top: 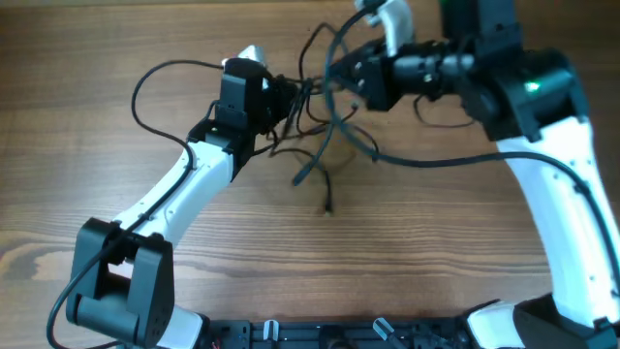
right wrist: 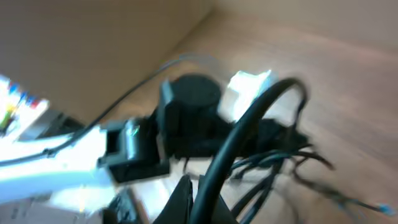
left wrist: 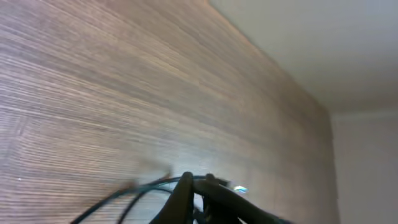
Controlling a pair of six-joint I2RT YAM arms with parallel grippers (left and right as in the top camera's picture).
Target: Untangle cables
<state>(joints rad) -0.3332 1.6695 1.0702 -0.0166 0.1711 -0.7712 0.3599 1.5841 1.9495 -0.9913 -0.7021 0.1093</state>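
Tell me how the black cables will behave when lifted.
The cables look floppy: they lie in loose curves, so they would likely sag. Thin strands suggest little weight. They cross one another, so pulling one probably drags others across the table.

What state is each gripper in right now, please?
Left gripper: closed on the cables.
Right gripper: among the cables, and closed.
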